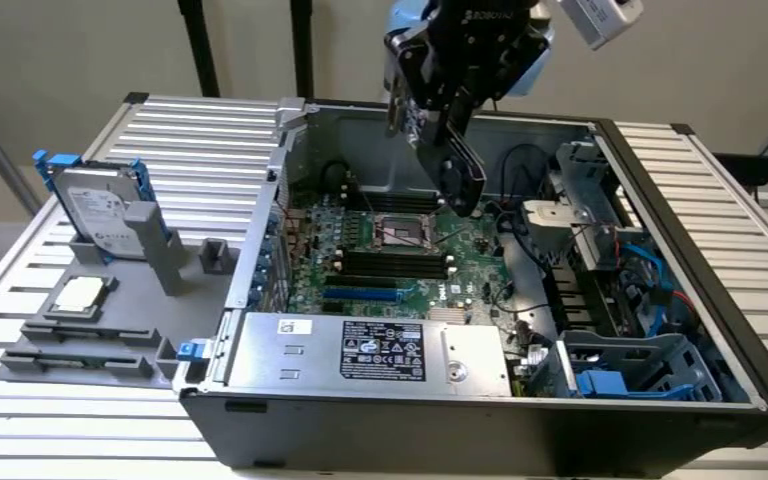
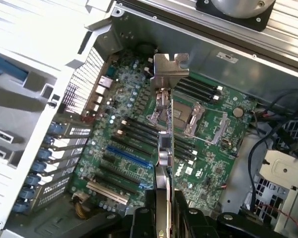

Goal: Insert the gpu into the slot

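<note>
**Card held above the board**

The gripper (image 1: 446, 130) gripped the gpu (image 1: 464, 185) between its fingers, edge-down over the motherboard (image 1: 411, 262) (clear of it, not seated). In the exterior view the blue slot (image 1: 361, 296) lay at seven o'clock from the card, well apart.

Green gpu (image 2: 165, 148) with black cooler block (image 1: 455, 168), bright-blue slot (image 1: 361, 296), green motherboard (image 2: 208, 168), black memory slots (image 1: 391, 265), silver power supply (image 1: 284, 350) with black-and-white label (image 1: 381, 350), dark grey case (image 1: 491, 440), blue drive bay (image 1: 631, 365), ribbed light-grey table (image 1: 197, 150)
</note>
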